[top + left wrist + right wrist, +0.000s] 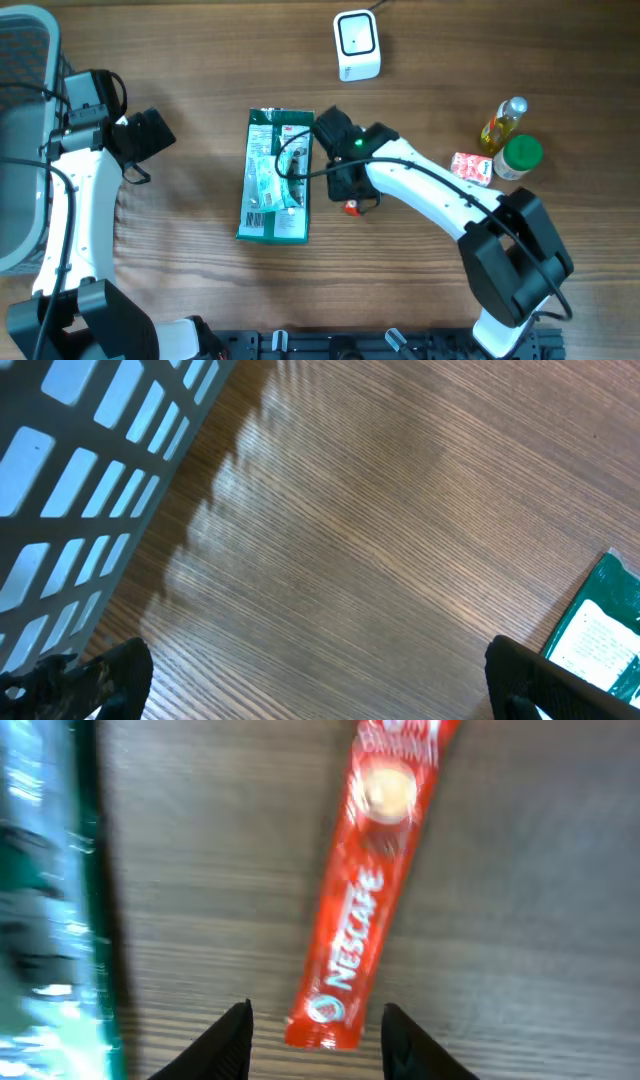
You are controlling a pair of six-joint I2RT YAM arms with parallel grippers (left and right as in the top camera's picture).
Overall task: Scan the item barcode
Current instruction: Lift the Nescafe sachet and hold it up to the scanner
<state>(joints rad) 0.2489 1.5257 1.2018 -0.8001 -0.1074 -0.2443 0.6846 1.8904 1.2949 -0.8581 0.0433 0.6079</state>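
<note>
The wooden surface (200, 60) carries a green packet (275, 178) lying flat, barcode label up. Just right of the packet, apart from its edge, lies a red Nescafé stick (370, 880). Beyond the packet and a little right sits a white scanner (357, 45). Well to the packet's right stand an oil bottle (503, 123) and a green-lidded jar (520, 157), a small pink pack (472, 167) beside them. A grey basket (20, 130) stands far to the packet's left.
</note>
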